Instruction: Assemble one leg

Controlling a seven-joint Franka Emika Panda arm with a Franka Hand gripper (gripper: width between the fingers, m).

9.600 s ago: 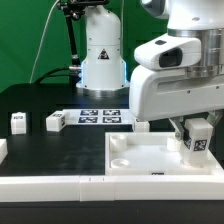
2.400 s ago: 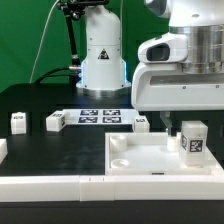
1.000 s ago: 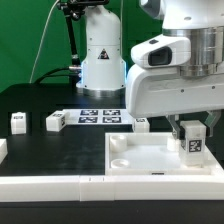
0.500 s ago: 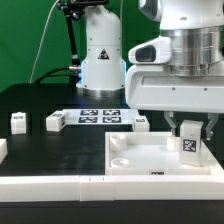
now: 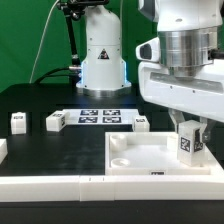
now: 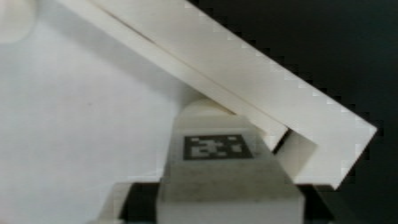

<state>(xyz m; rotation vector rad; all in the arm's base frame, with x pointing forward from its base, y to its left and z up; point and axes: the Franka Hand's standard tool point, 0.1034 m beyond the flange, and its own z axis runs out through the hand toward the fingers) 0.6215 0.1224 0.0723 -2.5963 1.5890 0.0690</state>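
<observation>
My gripper is at the exterior view's right, over the near right corner of the large white panel. It is shut on the leg, a small white block with a black-and-white tag that stands upright on that corner. In the wrist view the leg lies between my dark fingers, tag up, against the panel's raised rim. The gripper sits at the picture's edge. The leg's foot and the socket under it are hidden.
Three more small white legs stand on the black table: two at the exterior view's left and one behind the panel. The marker board lies in front of the arm's white base. A white wall runs along the front.
The gripper closed on the standing leg, which was free 2.4 s ago. Over the last second the wrist has turned while the leg stays at the panel's right corner.
</observation>
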